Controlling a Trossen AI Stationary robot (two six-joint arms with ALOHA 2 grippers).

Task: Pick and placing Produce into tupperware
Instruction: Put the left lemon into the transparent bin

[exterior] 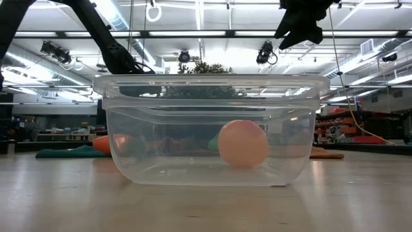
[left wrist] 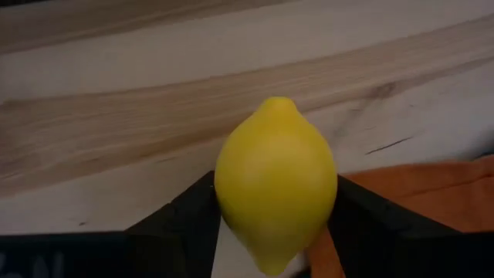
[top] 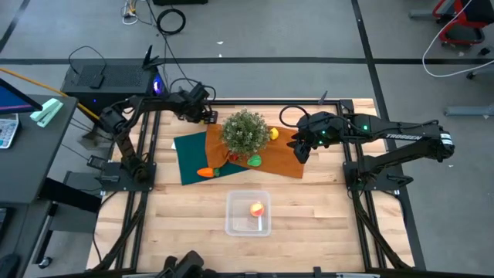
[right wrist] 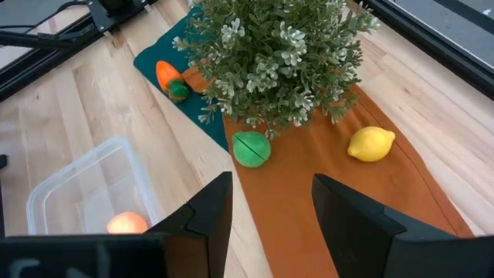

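Observation:
My left gripper is near the table's far edge, beside the teal cloth, shut on a yellow lemon. My right gripper hangs open over the orange cloth and touches nothing. A second lemon and the green piece lie on the orange cloth by the plant. The orange carrot lies on the teal cloth. The clear tupperware stands toward the near edge, with the peach-coloured fruit on its floor. My left gripper pinches the lemon between its two fingers, which sit on opposite sides of its widest middle part, across its length. One pointed end sticks out past the fingers. The lemon is still down at the table, with bare wood showing beyond it.
A bushy green plant stands where the teal cloth and the orange cloth meet, between the two grippers. Bare wood lies around the tupperware. Metal frame rails run along the table's left and right sides.

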